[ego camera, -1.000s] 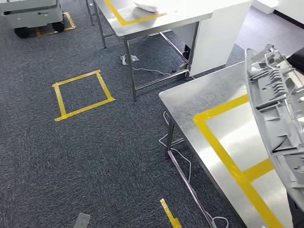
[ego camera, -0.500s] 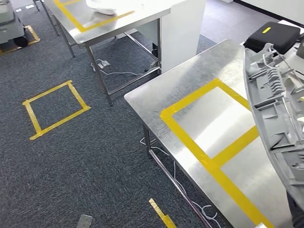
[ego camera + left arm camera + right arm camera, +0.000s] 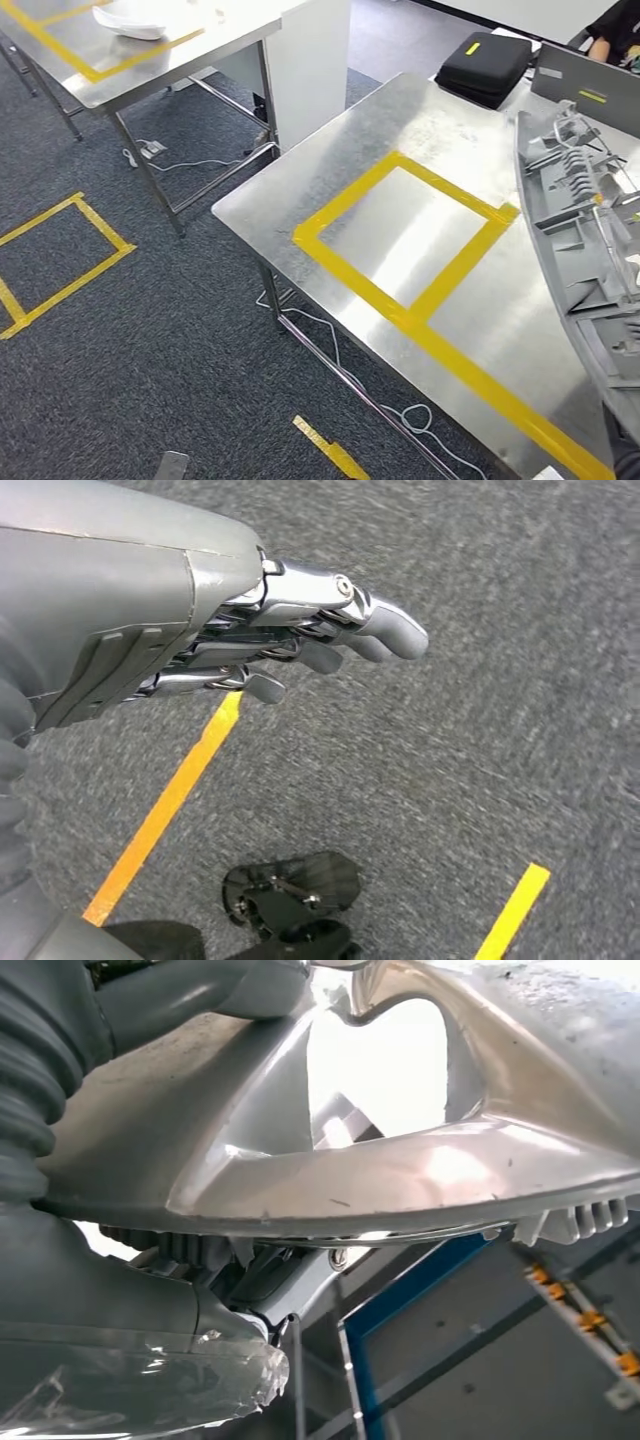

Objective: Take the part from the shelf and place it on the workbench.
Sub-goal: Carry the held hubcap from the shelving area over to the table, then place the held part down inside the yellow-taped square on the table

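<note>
Looking down from the head view, you see the grey ribbed part (image 3: 585,260) held up at the right, over the near steel worktop (image 3: 392,130) with its yellow tape rectangle (image 3: 404,230). Your right hand (image 3: 249,1290) grips the part from beneath. Your left hand (image 3: 302,630) holds nothing, fingers extended and apart over the grey carpet (image 3: 490,730). A black case (image 3: 483,65) lies beyond the worktop's far edge.

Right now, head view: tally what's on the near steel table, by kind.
Grey plastic part, held over the table's right side: 1
Yellow tape rectangle: 1
Total: 2
</note>
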